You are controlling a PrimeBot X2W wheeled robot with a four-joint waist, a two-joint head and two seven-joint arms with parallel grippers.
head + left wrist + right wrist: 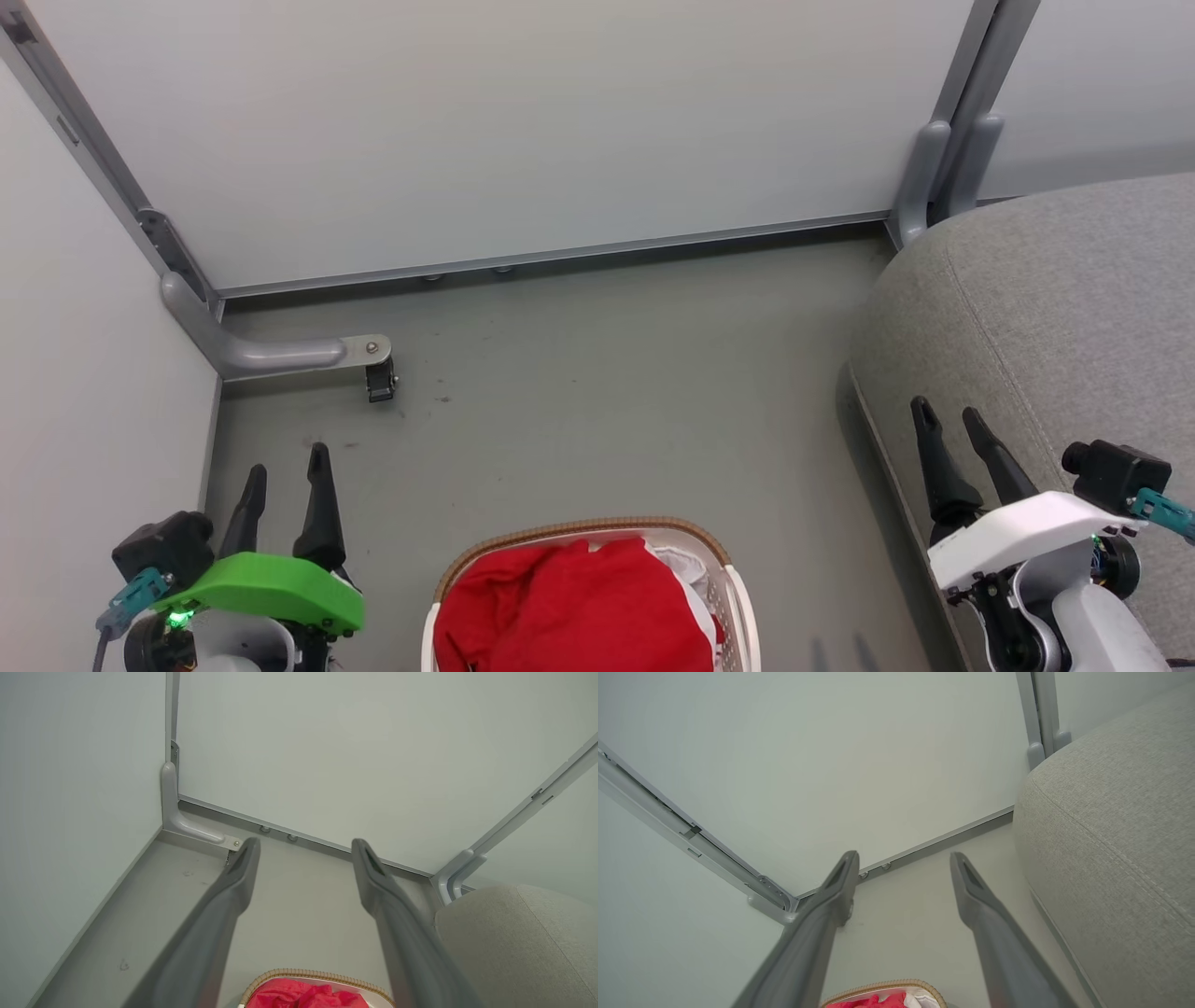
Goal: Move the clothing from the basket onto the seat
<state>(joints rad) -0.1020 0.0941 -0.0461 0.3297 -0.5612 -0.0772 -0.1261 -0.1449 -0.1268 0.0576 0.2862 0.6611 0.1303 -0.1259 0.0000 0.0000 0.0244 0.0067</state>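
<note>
The left claw (288, 462) and right claw (947, 409) both gape empty; the clothing (569, 607) lies heaped in the basket (579, 527) between them, back of their tips, slightly nearer the left; the seat (1055, 308) lies under the right.

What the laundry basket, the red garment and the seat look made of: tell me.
Laundry basket: white moulded plastic, going by its perforated wall; its brown rim looks woven, wicker or imitation. Red garment: soft matte fabric, creased and slumped. Seat: grey woven upholstery, visible weave and stitched seam.
</note>
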